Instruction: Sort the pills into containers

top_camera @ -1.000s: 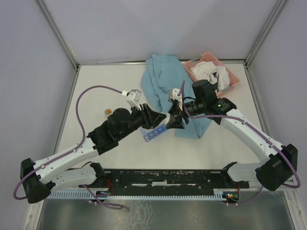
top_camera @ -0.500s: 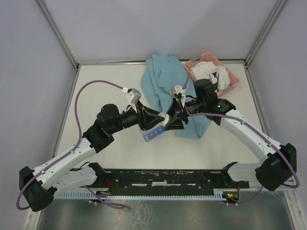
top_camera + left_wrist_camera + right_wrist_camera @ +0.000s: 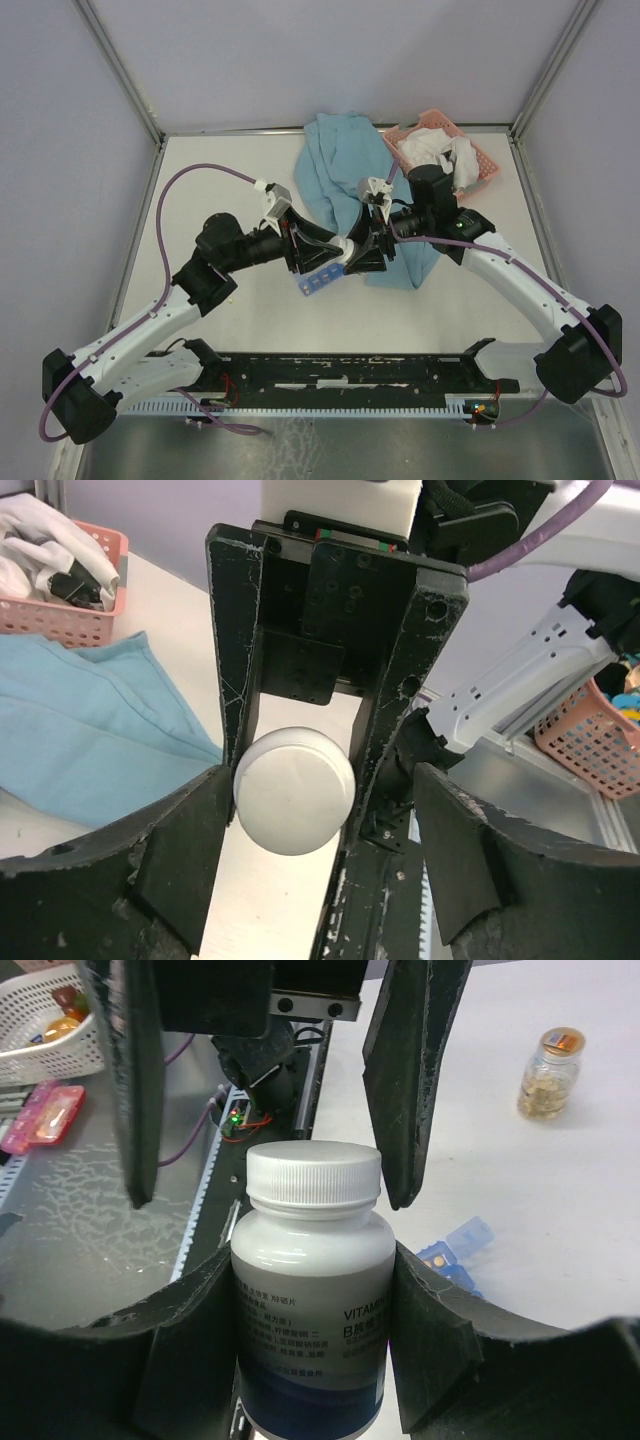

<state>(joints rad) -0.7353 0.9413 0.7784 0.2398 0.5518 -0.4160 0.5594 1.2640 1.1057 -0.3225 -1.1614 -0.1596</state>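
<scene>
Right tool (image 3: 312, 1260): clamped on white plastic vitamin bottle (image 3: 310, 1300), held sideways. Left tool (image 3: 322, 780): apart, flanking white screw cap (image 3: 313, 1175). Narrow blue translucent organiser strip (image 3: 318, 281): on white tabletop (image 3: 215, 165) beneath. Hazard: if uncapped sideways, pills could spill past strip.

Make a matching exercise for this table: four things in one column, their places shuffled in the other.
1 white bottle
2 pink basket
3 blue pill box
4 small glass jar

A far right corner of the table
B clamped in the right tool
C lying on the table near the bottle
D standing alone on bare table

Pairs: 1-B, 2-A, 3-C, 4-D
</scene>
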